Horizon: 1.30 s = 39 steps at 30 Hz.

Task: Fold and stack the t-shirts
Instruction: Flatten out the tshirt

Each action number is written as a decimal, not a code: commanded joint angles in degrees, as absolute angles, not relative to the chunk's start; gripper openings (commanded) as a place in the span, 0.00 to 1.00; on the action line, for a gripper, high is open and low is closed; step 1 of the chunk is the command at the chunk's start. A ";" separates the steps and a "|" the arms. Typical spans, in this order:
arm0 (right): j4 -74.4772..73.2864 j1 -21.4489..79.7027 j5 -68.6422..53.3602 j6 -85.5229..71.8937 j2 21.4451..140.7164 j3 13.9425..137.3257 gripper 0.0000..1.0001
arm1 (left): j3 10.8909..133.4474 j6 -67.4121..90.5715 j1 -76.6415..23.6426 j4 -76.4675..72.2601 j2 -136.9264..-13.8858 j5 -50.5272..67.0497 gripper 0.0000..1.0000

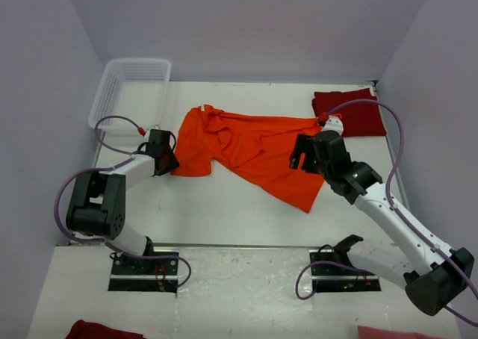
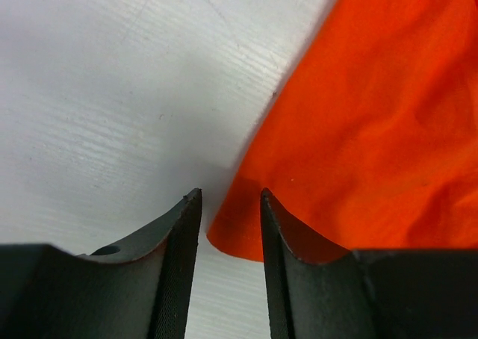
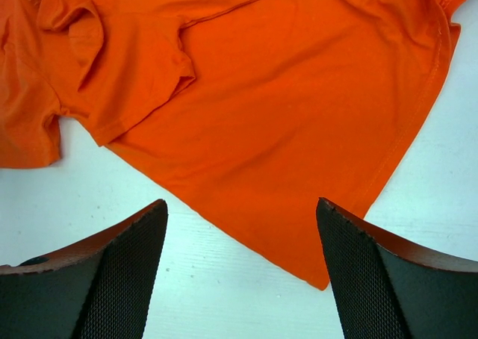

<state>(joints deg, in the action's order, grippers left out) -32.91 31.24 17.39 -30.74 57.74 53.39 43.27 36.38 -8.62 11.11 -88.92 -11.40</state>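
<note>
**A:** How does the left pincer (image 2: 230,197) stand?

**B:** Its jaws are a narrow gap apart and not yet closed on anything. The very corner of the orange t-shirt (image 2: 358,130) sits in that gap, low against the surface (image 2: 112,92).

**A:** And the right pincer (image 3: 240,204)?

**B:** Released, jaws wide and empty. It hovers over the shirt's hem, with the hem's pointed corner showing between its fingers.

**A:** Where does the shirt lie overall?

**B:** In the middle of the surface, spread but rumpled, with its long axis slanting from far left toward the near right. From the left pincer the cloth runs off to the right. The left arm is nearer that left corner, and the right arm is nearer the trailing point.

**A:** And the other shirt?

**B:** The dark red t-shirt (image 1: 351,113) lies as a compact block at the far right corner. The basket (image 1: 127,85) is at the far left corner.

**A:** What does the next move turn on?

**B:** I'd say the left jaws closing squarely on that corner.
</note>
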 commanded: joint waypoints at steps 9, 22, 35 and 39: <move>-32.43 31.55 20.04 -31.90 56.08 53.26 0.82 | 41.57 35.60 -9.92 12.83 -91.41 -10.89 0.38; -32.08 31.64 19.16 -32.52 54.06 52.47 0.82 | 42.27 38.31 -14.94 18.80 -93.07 -19.42 0.39; -34.45 31.55 19.16 -34.36 56.16 52.83 0.82 | 41.22 41.66 -14.41 21.27 -90.36 -18.63 0.00; -37.87 31.64 21.00 -39.19 61.07 52.38 0.81 | 41.31 43.32 -14.24 24.16 -84.75 -23.45 0.00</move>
